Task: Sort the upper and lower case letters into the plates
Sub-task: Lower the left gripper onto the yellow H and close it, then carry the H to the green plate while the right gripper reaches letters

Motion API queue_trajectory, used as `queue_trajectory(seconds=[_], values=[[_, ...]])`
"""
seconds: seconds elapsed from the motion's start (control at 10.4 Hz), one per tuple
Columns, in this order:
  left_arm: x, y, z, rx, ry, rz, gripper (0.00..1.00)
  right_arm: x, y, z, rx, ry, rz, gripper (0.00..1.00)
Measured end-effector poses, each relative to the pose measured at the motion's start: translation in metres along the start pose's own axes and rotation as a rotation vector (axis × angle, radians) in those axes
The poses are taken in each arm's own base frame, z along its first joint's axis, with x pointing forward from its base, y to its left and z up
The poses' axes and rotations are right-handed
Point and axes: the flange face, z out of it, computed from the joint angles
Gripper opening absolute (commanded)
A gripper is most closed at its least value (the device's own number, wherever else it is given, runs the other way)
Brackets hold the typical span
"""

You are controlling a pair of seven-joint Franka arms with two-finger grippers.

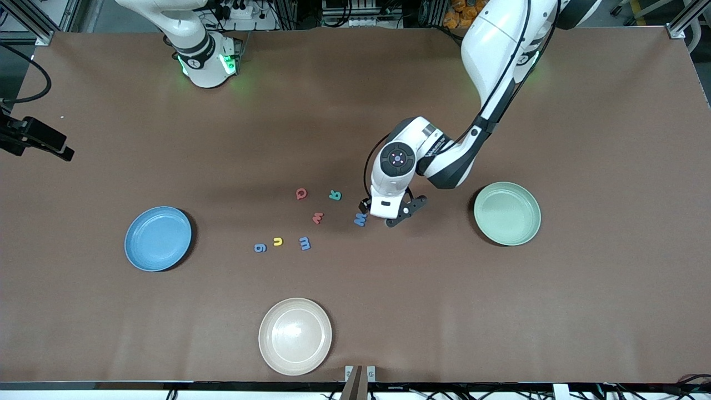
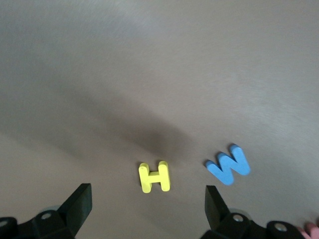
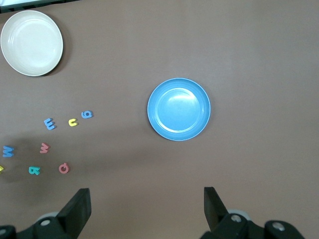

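Between open left jaws, yellow H

A robotics lab. Two white robot arms are bolted onto a wide bench covered in plain brown sheet. Aluminium frame rails stand at its corners, with cables and power strips along the edge by the arm bases, and a camera mount clamped at one end.

My open left gripper hangs over the small yellow foam letter H, the blue foam letter W just beside it. Round blue plate toward my right arm's end, round mint-green plate toward my left arm's end, both empty.
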Motion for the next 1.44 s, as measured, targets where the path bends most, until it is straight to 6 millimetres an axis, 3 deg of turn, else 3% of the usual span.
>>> queue_trajectory(seconds=[0.48,0.77,1.44], values=[[-0.013,-0.001,0.038,0.019,-0.012,-0.11,0.98,0.0,0.0,0.0,0.0,0.0,0.0,1.0],[-0.019,-0.002,0.049,0.034,-0.015,-0.105,0.83,0.001,0.0,0.0,0.0,0.004,0.001,1.0],[-0.02,0.0,0.049,0.021,-0.014,-0.077,0.79,0.007,-0.001,0.0,0.004,0.036,0.001,1.0]])
